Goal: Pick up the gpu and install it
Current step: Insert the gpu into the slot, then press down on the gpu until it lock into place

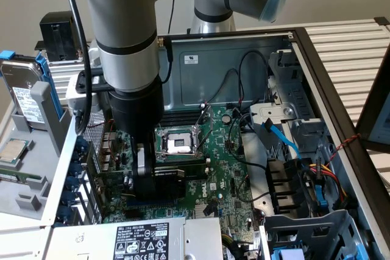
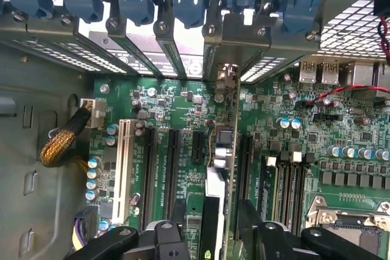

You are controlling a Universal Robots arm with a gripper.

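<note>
The gpu [image 1: 159, 178] is standing in its motherboard slot, the tool [image 1: 141, 181] open around it.

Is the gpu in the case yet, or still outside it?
In the case: the gripper is open around the gpu, which stands in its slot on the motherboard, beside the CPU socket. Cannot tell if it is fully seated.

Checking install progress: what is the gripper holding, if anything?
The gripper holds nothing: it is open around the gpu, card standing edge-down in its motherboard slot.
</note>
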